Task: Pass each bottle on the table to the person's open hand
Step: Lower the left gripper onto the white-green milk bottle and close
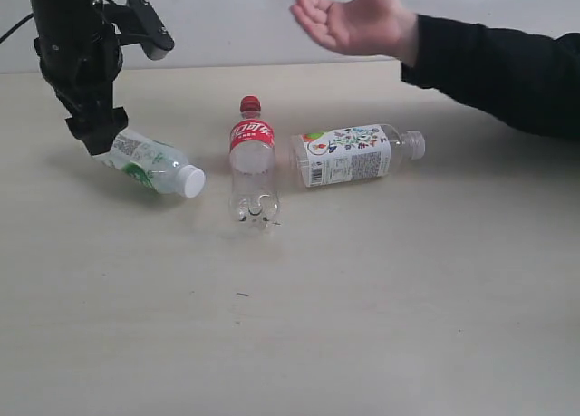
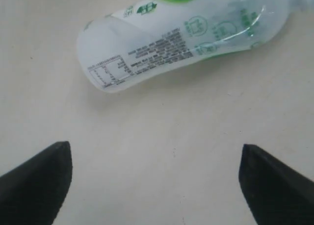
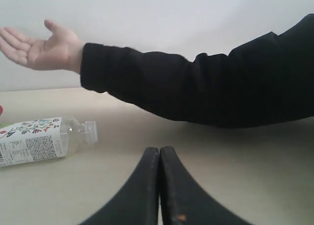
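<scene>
Jaws of left gripper (image 2: pixel 154 186) spread wide, empty; green-white label bottle (image 1: pixel 149 165) on its side on bench (image 1: pixel 381 325), just ahead of the tips, not between them; red-label bottle (image 1: pixel 252 158) mid-bench; floral bottle (image 1: pixel 349 153) on its side beside it; open hand (image 1: pixel 355 19) raised behind; right gripper (image 3: pixel 159 186) jaws pressed together, empty.

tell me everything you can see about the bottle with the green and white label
The green-and-white bottle is small, clear plastic and looks empty, with its white cap on. It lies on its side on the left part of the table, cap pointing right in the exterior view. The label carries fine black print. The left gripper is open at its base end; the wrist view shows a gap, so nothing grips it.
</scene>
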Robot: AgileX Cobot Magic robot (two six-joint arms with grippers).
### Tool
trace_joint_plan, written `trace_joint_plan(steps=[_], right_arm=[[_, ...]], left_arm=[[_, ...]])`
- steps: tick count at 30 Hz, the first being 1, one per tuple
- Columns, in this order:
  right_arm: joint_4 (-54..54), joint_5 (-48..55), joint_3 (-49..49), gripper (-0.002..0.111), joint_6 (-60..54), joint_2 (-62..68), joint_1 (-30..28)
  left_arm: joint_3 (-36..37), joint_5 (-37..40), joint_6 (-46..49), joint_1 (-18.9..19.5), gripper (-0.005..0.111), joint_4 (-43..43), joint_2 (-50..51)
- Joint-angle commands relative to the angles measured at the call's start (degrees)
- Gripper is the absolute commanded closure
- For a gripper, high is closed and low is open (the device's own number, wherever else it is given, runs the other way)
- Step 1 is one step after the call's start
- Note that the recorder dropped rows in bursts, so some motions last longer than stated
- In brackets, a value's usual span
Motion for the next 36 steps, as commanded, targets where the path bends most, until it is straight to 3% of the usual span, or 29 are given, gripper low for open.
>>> trace_joint_plan(steps=[1, 4, 6, 22, 36], right_arm=[[-0.3, -0.2, 0.3, 0.108, 0.0, -0.4, -0.2], [-0.3, -0.2, 0.3, 0.108, 0.0, -0.4, -0.2], [-0.3, -0.2, 0.3, 0.108, 0.0, -0.4, -0.2], [-0.3, -0.2, 0.3, 0.108, 0.0, -0.4, -0.2], [-0.3, -0.2, 0.3, 0.108, 0.0, -0.4, -0.2]], left_arm=[[0.1, -0.6, 9.4, -0.2, 0.019, -1.4, -0.2], [0.1, 0.4, 20.5, -0.2, 0.019, -2.2, 0.6], [0.1, -0.2, 22.4, -0.2, 0.019, -2.2, 1.1], [0.1, -11.3, 31.0, -0.2, 0.019, 0.9, 5.0], [0.1, -11.9, 36.0, -0.2, 0.019, 0.9, 10.2]])
